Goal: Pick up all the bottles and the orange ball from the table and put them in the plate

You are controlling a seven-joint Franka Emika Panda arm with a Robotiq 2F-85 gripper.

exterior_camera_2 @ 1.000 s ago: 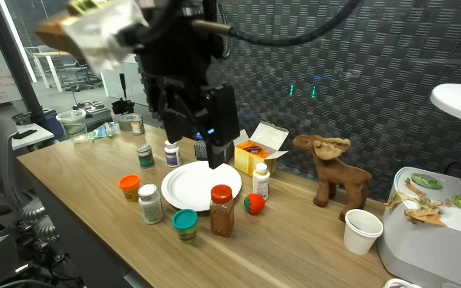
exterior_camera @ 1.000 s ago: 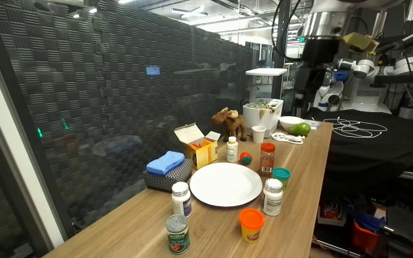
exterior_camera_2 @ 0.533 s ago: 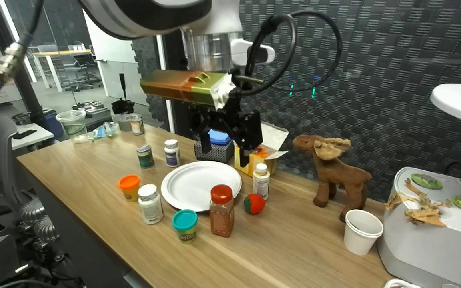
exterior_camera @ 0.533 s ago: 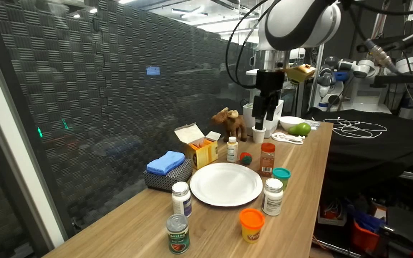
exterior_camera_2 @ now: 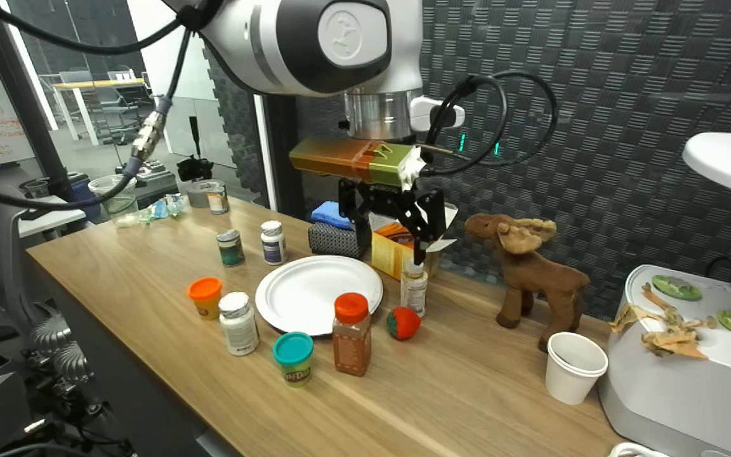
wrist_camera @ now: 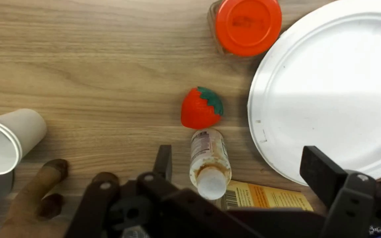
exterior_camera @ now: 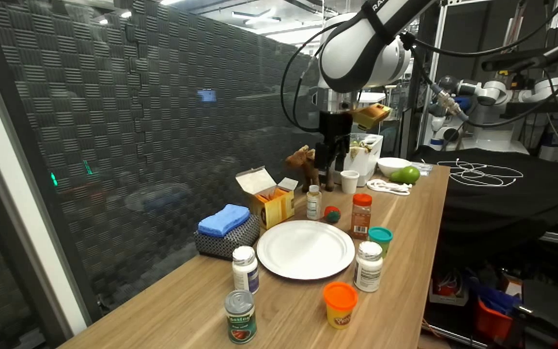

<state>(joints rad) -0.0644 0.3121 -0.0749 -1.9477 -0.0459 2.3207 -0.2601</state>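
Fingers (wrist_camera: 322, 175) are spread, bare surface (wrist_camera: 111, 82) is seen between strawberry (wrist_camera: 198, 110) and cups (wrist_camera: 28, 127), and "Play" is read on 1 tub (exterior_camera: 340, 308).

In the wrist view, the claw (wrist_camera: 238, 162) hides much of the yellow box (wrist_camera: 276, 198), and the plate (wrist_camera: 342, 82) beside the claw runs past the edge. In an exterior view, we see the toy moose (exterior_camera: 303, 161) partly hidden behind the claw; below the claw, the slim bottle (exterior_camera: 314, 206) carries print too small to read.
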